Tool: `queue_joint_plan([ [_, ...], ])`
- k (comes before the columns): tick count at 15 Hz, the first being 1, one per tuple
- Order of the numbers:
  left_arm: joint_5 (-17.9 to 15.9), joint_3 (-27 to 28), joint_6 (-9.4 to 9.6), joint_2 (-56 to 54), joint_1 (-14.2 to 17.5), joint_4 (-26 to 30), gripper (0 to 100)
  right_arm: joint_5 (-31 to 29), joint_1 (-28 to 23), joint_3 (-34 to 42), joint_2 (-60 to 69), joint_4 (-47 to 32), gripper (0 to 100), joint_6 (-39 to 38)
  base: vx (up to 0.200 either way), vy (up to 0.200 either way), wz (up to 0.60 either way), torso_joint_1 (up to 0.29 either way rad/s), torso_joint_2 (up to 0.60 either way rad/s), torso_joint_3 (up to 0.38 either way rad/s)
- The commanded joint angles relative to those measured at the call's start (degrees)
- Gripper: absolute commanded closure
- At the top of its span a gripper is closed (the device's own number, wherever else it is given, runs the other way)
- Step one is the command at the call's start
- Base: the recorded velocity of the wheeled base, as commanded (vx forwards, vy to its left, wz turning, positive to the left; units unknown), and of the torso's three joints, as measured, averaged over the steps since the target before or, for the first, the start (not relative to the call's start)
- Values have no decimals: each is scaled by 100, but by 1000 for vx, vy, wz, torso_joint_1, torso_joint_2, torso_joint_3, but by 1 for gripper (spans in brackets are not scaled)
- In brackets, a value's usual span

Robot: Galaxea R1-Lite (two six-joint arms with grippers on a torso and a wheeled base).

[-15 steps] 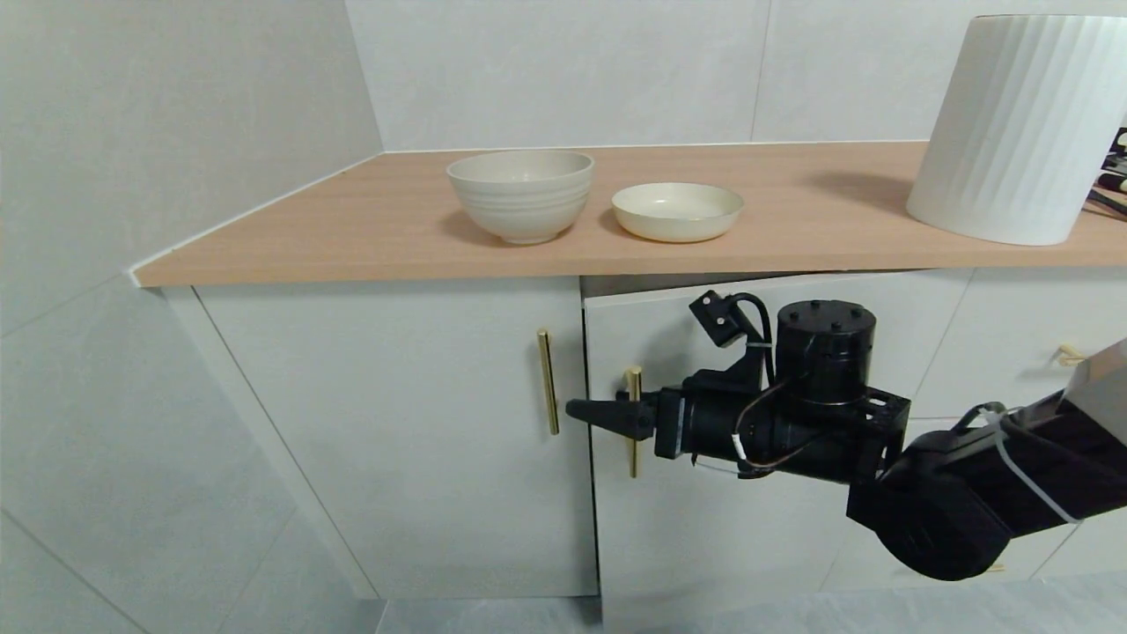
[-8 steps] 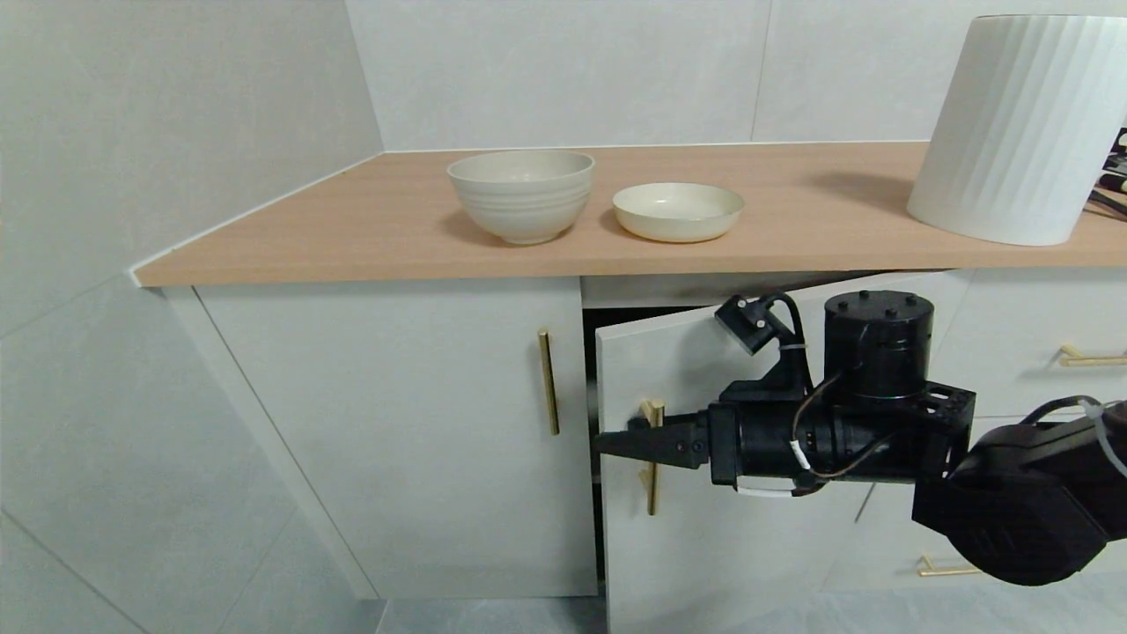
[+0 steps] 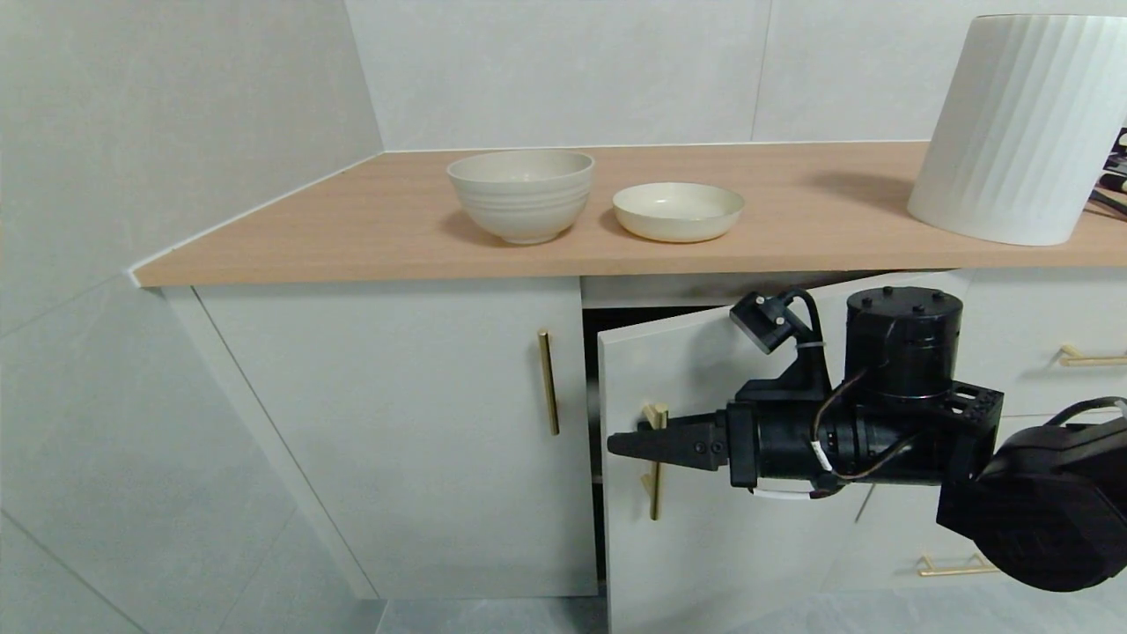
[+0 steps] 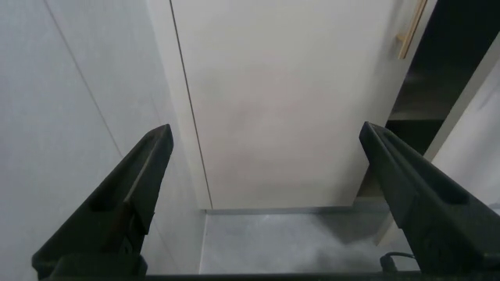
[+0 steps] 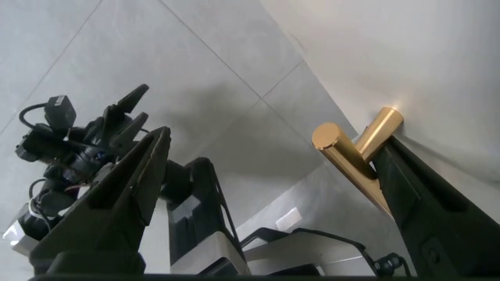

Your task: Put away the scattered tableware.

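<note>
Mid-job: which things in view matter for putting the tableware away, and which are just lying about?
Part of the job: deep bowl; shallow dish; ajar cabinet door; its gold handle; right claw, open at that handle.
Just lying about: white ribbed cylinder; closed left door.

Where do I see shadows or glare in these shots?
Head view: soft shadows fall left of the bowl, the dish and the white ribbed container. Right wrist view: a bright glint on the brass handle. Left wrist view: the cabinet opening is dark.
</note>
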State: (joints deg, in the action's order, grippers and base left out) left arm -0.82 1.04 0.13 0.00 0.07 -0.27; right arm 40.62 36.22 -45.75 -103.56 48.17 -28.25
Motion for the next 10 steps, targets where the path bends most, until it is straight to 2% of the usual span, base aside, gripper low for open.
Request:
queue_joint_plan([
  [1,-156,520,-13,105,-16,194,0,25,8,49,108,17,0,3,0,0,0,0,0,0],
  [2,-226,635,-5,211,-42,290,0,25,8,58,125,9,0,3,0,0,0,0,0,0],
  [3,-595,1417,-5,1002,-192,642,0,34,17,119,205,0,0,3,0,0,0,0,0,0],
  [6,-1351,2656,13,3067,-359,721,0,43,52,145,205,26,0,3,0,0,0,0,0,0],
  [8,-1764,3096,13,3920,-403,704,0,43,52,163,205,35,0,3,0,0,0,0,0,0],
  [9,-2133,3386,13,4781,-526,704,0,43,52,172,205,35,0,3,0,0,0,0,0,0],
  [10,-2160,3456,4,5221,-631,677,0,43,52,181,205,44,0,3,0,0,0,0,0,0],
])
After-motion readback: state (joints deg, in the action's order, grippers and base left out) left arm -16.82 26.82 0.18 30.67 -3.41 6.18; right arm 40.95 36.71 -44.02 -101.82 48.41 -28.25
